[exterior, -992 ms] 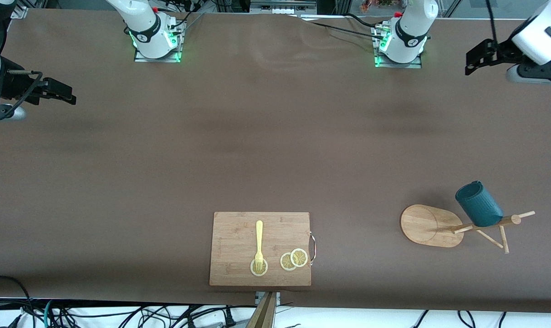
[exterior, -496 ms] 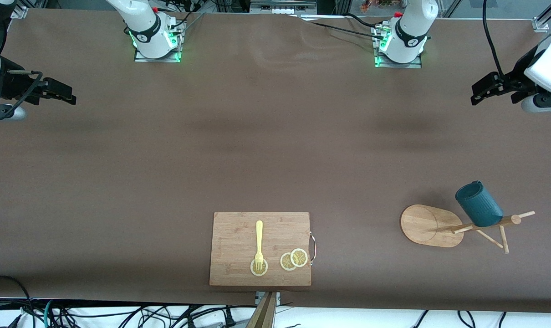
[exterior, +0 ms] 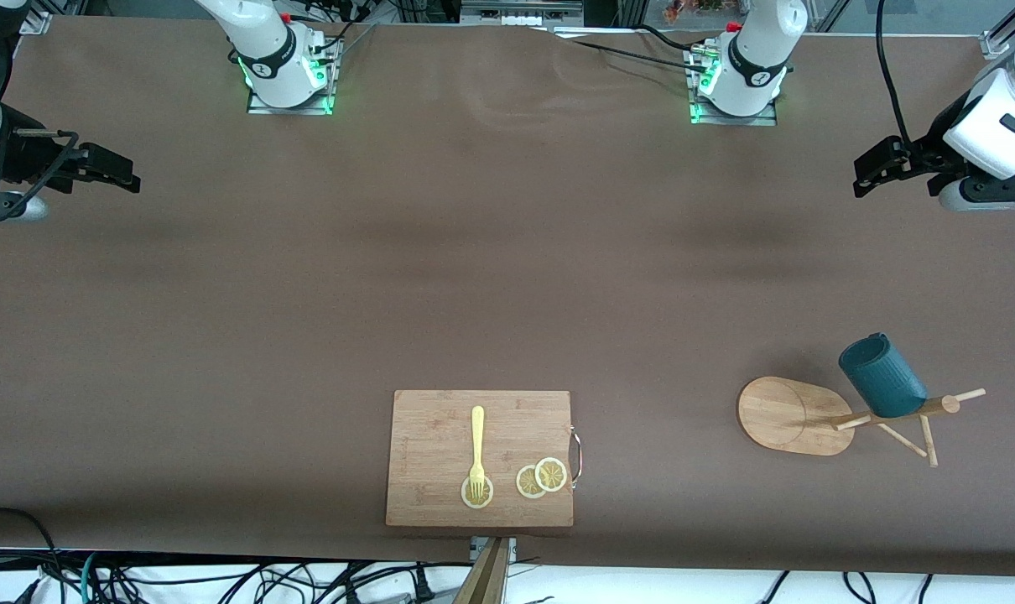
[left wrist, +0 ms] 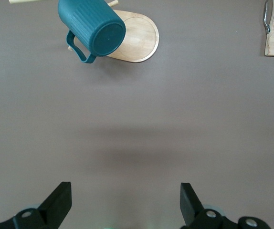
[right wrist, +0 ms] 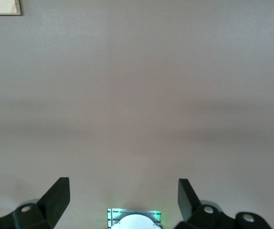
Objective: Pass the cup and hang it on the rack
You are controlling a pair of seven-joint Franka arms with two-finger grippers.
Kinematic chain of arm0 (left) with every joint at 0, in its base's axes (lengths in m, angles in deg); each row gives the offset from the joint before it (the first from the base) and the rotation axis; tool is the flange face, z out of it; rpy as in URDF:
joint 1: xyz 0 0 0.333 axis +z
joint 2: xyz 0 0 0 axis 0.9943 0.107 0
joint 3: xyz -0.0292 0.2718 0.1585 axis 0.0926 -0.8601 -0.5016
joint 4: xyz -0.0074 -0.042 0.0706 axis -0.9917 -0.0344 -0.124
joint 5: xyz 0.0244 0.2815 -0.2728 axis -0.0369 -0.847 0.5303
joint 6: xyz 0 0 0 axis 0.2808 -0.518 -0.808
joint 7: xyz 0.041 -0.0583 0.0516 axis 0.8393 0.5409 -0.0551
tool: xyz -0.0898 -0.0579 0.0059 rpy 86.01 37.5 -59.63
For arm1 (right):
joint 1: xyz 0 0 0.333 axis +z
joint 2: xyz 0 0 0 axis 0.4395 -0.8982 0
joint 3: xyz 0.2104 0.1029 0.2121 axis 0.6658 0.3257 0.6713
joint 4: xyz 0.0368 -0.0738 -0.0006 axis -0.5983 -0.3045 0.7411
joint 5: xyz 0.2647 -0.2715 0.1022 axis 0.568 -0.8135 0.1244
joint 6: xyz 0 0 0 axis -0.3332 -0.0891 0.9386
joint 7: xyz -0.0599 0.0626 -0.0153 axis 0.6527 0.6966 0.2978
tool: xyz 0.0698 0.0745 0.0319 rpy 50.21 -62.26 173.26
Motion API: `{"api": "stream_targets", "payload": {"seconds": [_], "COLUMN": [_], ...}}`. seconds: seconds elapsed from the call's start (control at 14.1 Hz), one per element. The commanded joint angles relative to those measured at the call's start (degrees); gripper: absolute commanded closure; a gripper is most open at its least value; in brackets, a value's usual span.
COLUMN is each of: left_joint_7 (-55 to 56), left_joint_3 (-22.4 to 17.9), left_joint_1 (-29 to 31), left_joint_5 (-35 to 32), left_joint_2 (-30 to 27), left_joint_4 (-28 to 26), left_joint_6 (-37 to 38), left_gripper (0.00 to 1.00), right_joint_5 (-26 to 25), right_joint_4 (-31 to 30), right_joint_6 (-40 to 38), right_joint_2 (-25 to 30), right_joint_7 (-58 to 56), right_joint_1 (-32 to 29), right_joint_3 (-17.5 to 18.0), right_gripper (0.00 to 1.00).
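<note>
Cup: the cup point(exterior: 882, 375) hangs on a peg of the rack point(exterior: 793, 415), at the left arm's end of the table; the job looks done to us.
Left gripper: we see the left gripper point(exterior: 871, 168) up in the air over bare table at the left arm's end, fingers spread wide, nothing between them.
Right gripper: the right gripper point(exterior: 115, 172) waits over bare table at the right arm's end, fingers wide apart too, empty.
Step in hand: we judge it is waiting in the clear. Best done by keeping well away from the rack, so no peg gets nudged.
Handle: in the left wrist view the cup's handle point(left wrist: 78, 46) sits by a peg; we cannot tell how deep it is hooked.
Around: a cutting board point(exterior: 480, 458) lies close to the front camera, carrying a fork point(exterior: 477, 450) and lemon slices point(exterior: 542, 477).
In the way: nothing stands near either arm; the board is well apart from the rack.
</note>
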Motion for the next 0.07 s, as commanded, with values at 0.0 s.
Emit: {"api": "stream_targets", "payload": {"seconds": [0.0], "left_joint_7": [0.76], "left_joint_3": [-0.24], "left_joint_1": [-0.02], "left_joint_5": [1.43], "left_joint_2": [-0.23], "left_joint_4": [0.80], "left_joint_6": [0.41], "left_gripper": [0.00], "right_joint_5": [0.50], "right_joint_4": [0.66], "right_joint_6": [-0.09], "right_joint_2": [0.16], "right_joint_7": [0.08], "right_joint_1": [-0.24], "right_joint_3": [0.06], "right_gripper": [0.00]}}
